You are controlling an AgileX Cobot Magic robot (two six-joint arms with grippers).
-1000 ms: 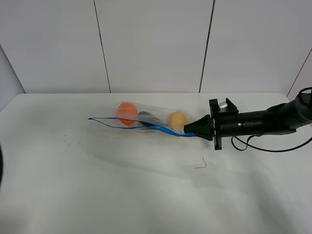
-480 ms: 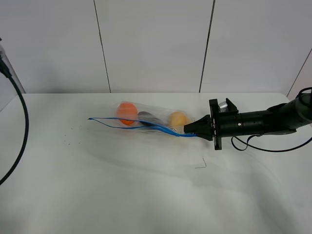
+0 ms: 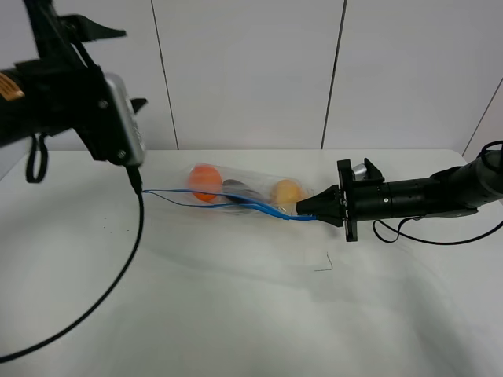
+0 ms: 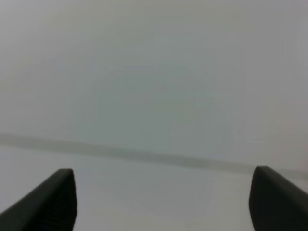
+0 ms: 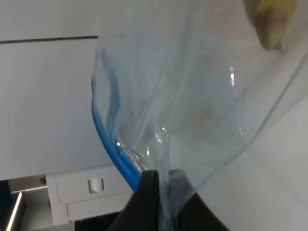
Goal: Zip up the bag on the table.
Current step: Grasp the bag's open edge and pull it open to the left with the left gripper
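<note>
The clear bag (image 3: 244, 196) lies on the white table (image 3: 236, 306) at the back middle, with an orange (image 3: 205, 181), a dark eggplant (image 3: 236, 188) and a yellow pear (image 3: 287, 191) inside. Its blue zip strip (image 3: 236, 203) runs along the near edge and gapes open towards the left. My right gripper (image 3: 303, 210) is shut on the strip's right end; the right wrist view shows its fingers (image 5: 147, 199) pinching plastic and the blue strip (image 5: 108, 139). My left arm (image 3: 71, 86) hangs high at the far left, above the table. My left gripper (image 4: 163, 202) is open and empty, facing the wall.
A black cable (image 3: 118, 275) hangs from the left arm across the table's left side. The right arm (image 3: 416, 196) lies low over the table's right side with its cable (image 3: 432, 239). A small dark mark (image 3: 324, 265) sits in front of the bag.
My left arm has swung into view at the upper left, high above the table. The right gripper and the bag have not moved.
</note>
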